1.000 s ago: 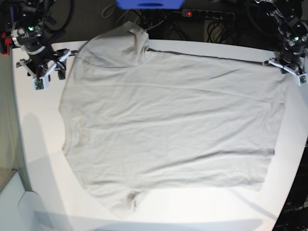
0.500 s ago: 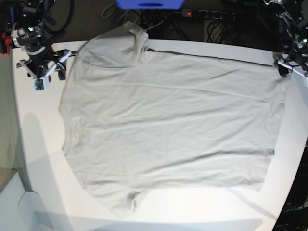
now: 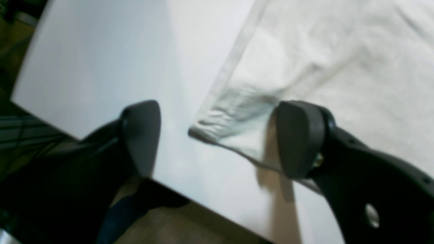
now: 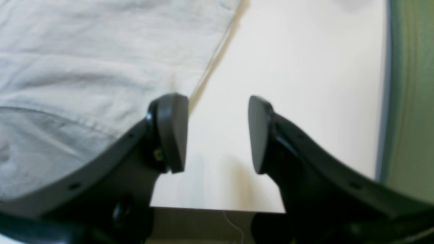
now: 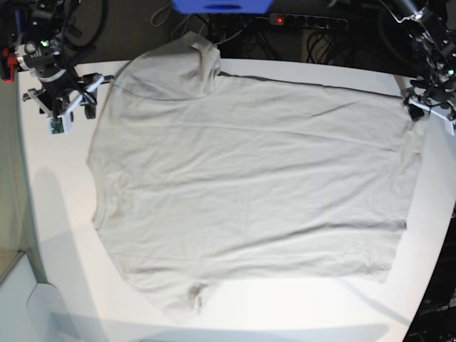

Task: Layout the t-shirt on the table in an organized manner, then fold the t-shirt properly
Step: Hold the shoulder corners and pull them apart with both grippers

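with both the left gripper [image 3: 217, 139] and the right gripper [image 4: 217, 134] spread and empty, better to pinch the t-shirt [image 5: 249, 185] hem corner at the base view's far right firmly before folding across the table [image 5: 57, 214].

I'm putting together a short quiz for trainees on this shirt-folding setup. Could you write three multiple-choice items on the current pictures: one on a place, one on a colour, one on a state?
1. Where does the plain light grey-beige cotton t-shirt lie?
A. spread flat on the large white matte table
B. hanging from a gripper
C. bunched on the floor

2. What colour is the tabletop?
A. black
B. white
C. red

3. How stand the jaws of the left gripper?
A. clamped on the shirt
B. shut on nothing
C. open, with the shirt's corner lying between the pads

Answers:
1. A, since the base view shows the shirt laid out across the table.
2. B, as every view shows a white surface around the shirt.
3. C, as the left wrist view shows a wide gap, with one pad over the cloth and the other over bare table.
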